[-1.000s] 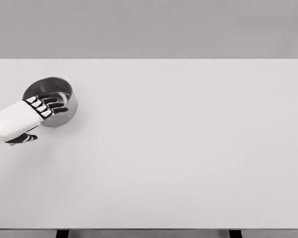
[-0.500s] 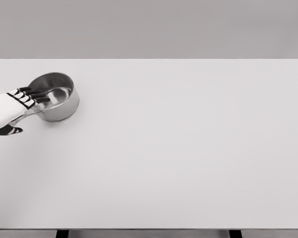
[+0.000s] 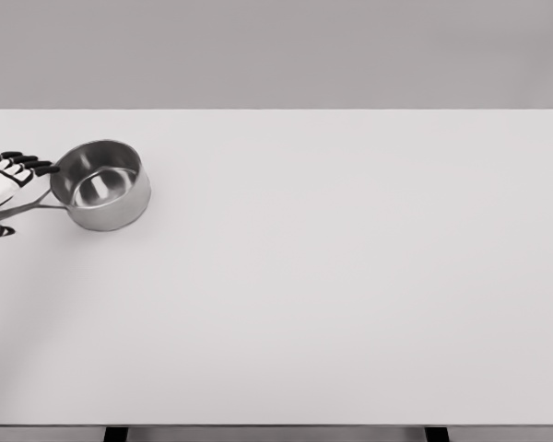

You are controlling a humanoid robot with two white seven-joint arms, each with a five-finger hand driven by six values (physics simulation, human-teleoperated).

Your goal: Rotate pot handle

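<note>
Since the worktop (image 3: 350, 276) fills nearly my whole head view, I'll start there: it's a plain white slab, with two dark legs poking out under its near edge. Behind the far edge there's just a flat grey wall.

Next down in size is the pot (image 3: 101, 184), a small shiny steel saucepan sitting upright close to the left edge of the worktop, a bit toward the far side. I can see right down into it and the inside looks bare metal. Its handle (image 3: 28, 208) is a thin steel strip that sticks out from the pot's left side and runs toward the left edge, angled slightly toward me.

Smallest bit in view is the left robot hand (image 3: 2, 180), half cut off by the left edge of my picture. It sits over the outer end of the handle. The dark fingertips (image 3: 39, 169) are stretched out side by side, pointing at the pot's rim, just beside it. Whether they actually touch the rim, I can't tell. I can't see it clamped around the handle either.
</note>
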